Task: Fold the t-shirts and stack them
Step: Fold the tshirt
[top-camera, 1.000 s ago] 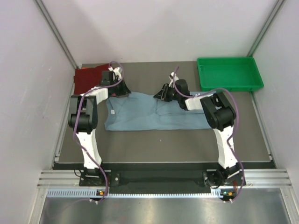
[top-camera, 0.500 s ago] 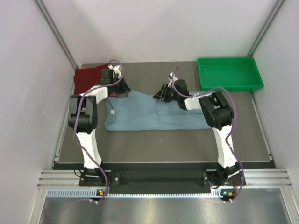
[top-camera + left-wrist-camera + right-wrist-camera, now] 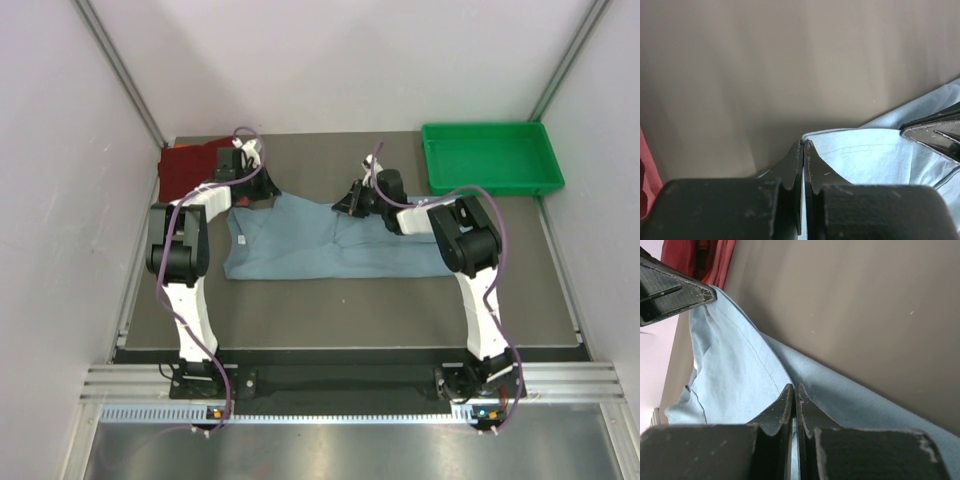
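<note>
Lifting slightly: grey-blue t-shirt [image 3: 320,248], 12 o'clock edge. Left hand [image 3: 263,190] and right hand [image 3: 346,200] are each pinching it; folding is barely beginning, stacking remaining.

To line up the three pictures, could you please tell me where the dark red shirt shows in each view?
Top external: dark red shirt at left, above the middle.
Left wrist: a red sliver at the lower left edge.
Right wrist: the top left corner.
Shared landmark: the grey-blue shirt.
</note>
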Motion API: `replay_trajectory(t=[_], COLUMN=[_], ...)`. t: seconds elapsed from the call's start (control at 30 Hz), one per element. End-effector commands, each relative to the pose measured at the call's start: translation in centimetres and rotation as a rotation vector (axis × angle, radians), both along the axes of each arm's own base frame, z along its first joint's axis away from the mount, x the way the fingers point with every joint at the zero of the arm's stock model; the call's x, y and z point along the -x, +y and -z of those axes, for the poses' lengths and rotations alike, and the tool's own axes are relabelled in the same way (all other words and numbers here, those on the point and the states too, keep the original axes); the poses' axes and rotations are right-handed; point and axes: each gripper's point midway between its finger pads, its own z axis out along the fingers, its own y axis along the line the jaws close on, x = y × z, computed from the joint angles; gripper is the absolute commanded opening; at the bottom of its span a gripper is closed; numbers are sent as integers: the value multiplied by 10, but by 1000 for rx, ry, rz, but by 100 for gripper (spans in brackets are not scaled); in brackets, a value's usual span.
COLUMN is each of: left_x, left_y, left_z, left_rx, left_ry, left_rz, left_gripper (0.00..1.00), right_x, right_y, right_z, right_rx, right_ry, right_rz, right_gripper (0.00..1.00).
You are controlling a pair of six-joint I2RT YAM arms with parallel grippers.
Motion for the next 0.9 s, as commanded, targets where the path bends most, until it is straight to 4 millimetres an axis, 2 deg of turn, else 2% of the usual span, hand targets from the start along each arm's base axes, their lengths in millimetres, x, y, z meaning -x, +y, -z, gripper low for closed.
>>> replay_trajectory(t=[0.0, 0.23, 0.27, 0.43, 0.6, 0.67, 0.87], left_x=[-10, -2, 5, 15, 23, 34, 50], left_y=[-2, 4, 4, 4, 8, 10, 24], left_z=[-31, -35, -35, -48, -39, -30, -13], left_rx=[-15, -72, -76, -103, -133, -140, -200], left_ry=[-87, -130, -138, -228, -192, -151, -106], left_rz=[30, 59, 69, 107, 114, 115, 62], left_gripper=[0, 0, 0, 0, 0, 0, 2], right_x=[-15, -10, -8, 4, 19, 26, 49], right_y=[2, -4, -4, 1, 6, 10, 17], right_z=[-40, -47, -46, -51, -51, -54, -53], right_rx=[-25, 10, 11, 5, 21, 23, 48], right_ry=[-144, -184, -186, -203, -213, -221, -221], right_rz=[-11, -16, -19, -50, -76, -91, -138], right_gripper=[0, 0, 0, 0, 0, 0, 0])
